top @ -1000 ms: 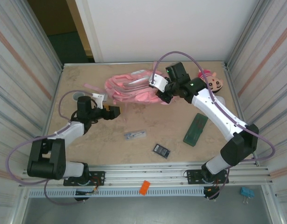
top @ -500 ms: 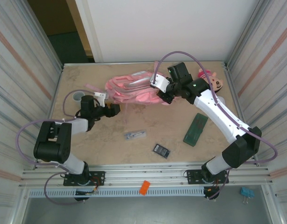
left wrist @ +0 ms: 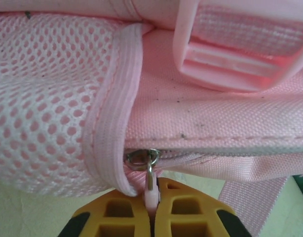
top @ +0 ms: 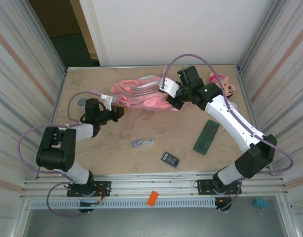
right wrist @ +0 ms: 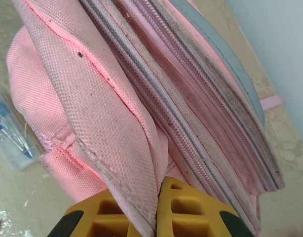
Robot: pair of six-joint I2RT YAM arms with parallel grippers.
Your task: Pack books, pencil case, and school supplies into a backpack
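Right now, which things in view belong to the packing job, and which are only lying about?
For the job: backpack, its zip pull in the shut left claw, its fabric in the shut right claw; green pencil case; dark calculator; silvery-blue item.
Lying about: doll head; grey cup; orange piece; blue clip.

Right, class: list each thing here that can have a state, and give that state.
backpack: on the table, zip looks closed.
left gripper: shut on the zip pull.
right gripper: shut on a backpack fabric fold.
pencil case: on the table, unpacked.
calculator: on the table, unpacked.
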